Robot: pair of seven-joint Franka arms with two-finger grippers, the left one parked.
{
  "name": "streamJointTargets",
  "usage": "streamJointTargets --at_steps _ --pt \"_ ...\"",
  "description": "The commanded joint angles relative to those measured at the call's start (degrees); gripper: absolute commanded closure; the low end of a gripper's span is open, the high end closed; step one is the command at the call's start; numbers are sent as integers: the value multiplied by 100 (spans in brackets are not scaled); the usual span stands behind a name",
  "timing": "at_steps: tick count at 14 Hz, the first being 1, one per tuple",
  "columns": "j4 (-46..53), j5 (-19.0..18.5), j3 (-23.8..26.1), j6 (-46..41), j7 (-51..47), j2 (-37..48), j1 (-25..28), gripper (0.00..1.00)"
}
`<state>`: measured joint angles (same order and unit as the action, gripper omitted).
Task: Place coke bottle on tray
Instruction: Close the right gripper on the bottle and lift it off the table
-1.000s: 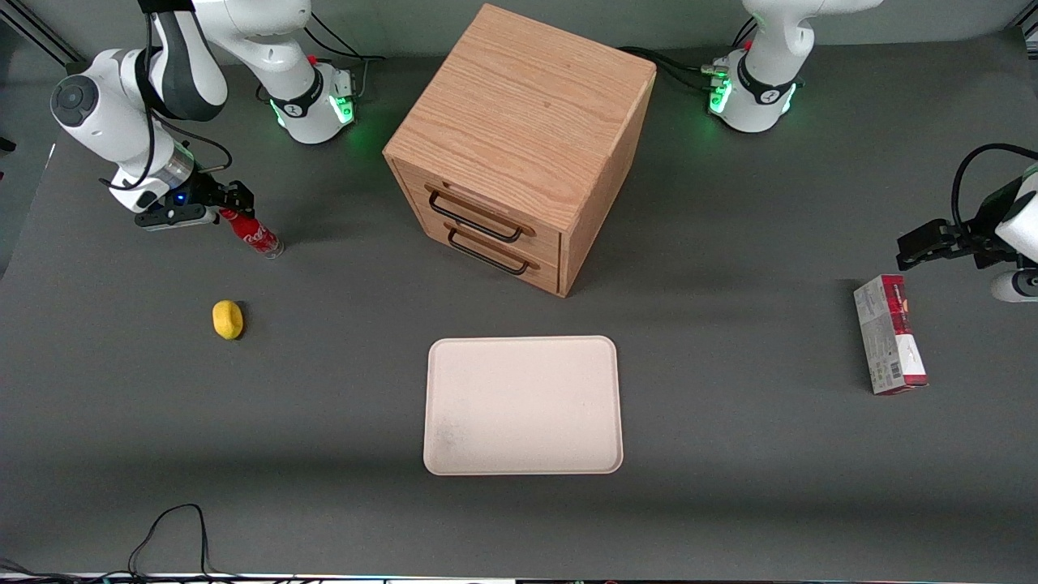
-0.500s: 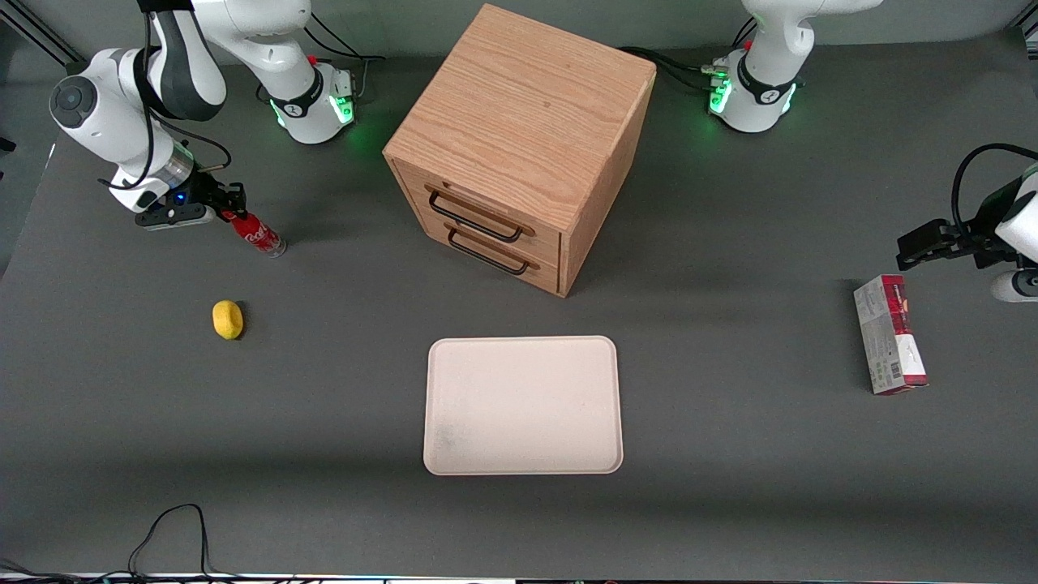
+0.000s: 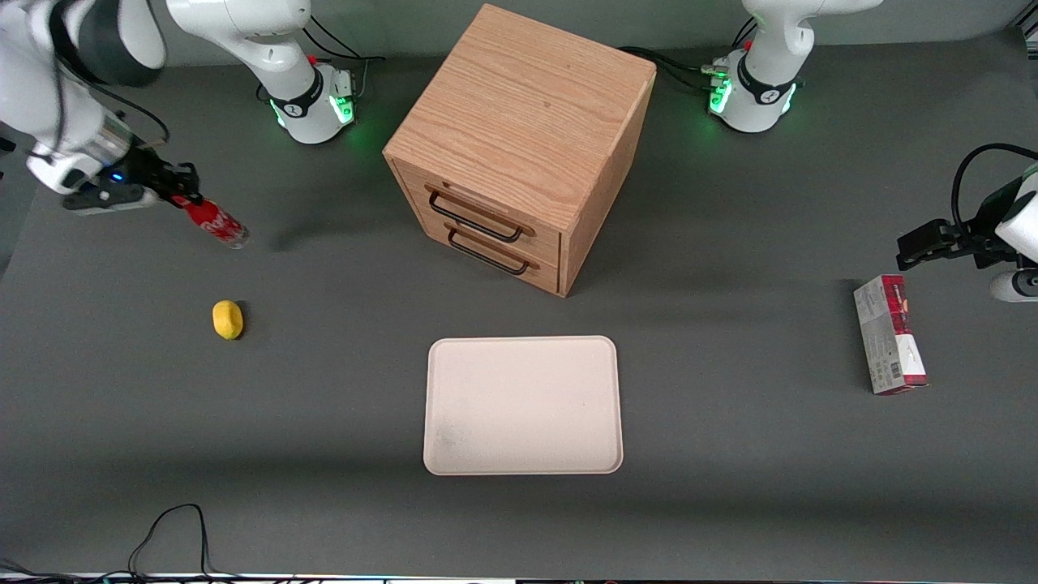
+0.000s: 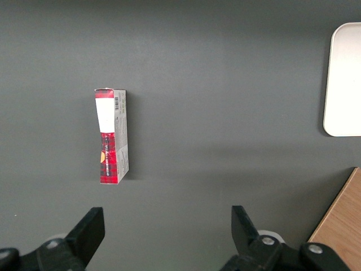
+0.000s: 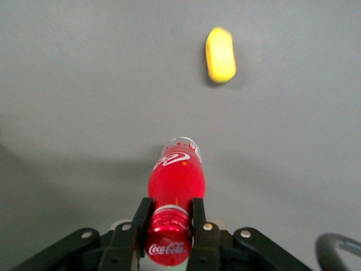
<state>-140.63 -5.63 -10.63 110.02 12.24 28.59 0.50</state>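
Bottle lifted clear of the table, transfer to tray still to come.

Front view: the slim red coke bottle (image 3: 213,223) is being carried up and outward from where it stood, clenched at the neck by the gripper (image 3: 180,197); the cream rectangular tray (image 3: 523,405) is lying toward five o'clock, well apart. Right wrist view: the fingers (image 5: 142,215) are being kept clamped on the bottle's neck, below the yellow lemon (image 5: 220,55).

A dark grey, matte-covered bench (image 3: 730,503) fills nearly the whole scene under even overhead light that casts soft shadows. A light oak wooden cabinet with two drawers and black wire handles (image 3: 519,146) stands turned at an angle near the middle, its drawer fronts facing the front camera. A thin black cable (image 3: 166,535) loops along the bench's near edge. Green indicator lights glow on the white robot arm bases at the bench's farthest edge.
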Motion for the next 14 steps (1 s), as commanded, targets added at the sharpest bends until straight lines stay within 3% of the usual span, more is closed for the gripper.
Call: streamJointTargets --at_steps 1,6,8,10,14 --pt "1620 18 280 -1338 33 -133 56 100" --pt "3645 89 299 -2694 68 -845 170 100" --pt "3884 132 307 -2775 68 -1064 179 100" --pt "4173 413 307 -2749 76 -1493 179 100" --pt "5762 634 492 -2757 -20 -3039 590 100"
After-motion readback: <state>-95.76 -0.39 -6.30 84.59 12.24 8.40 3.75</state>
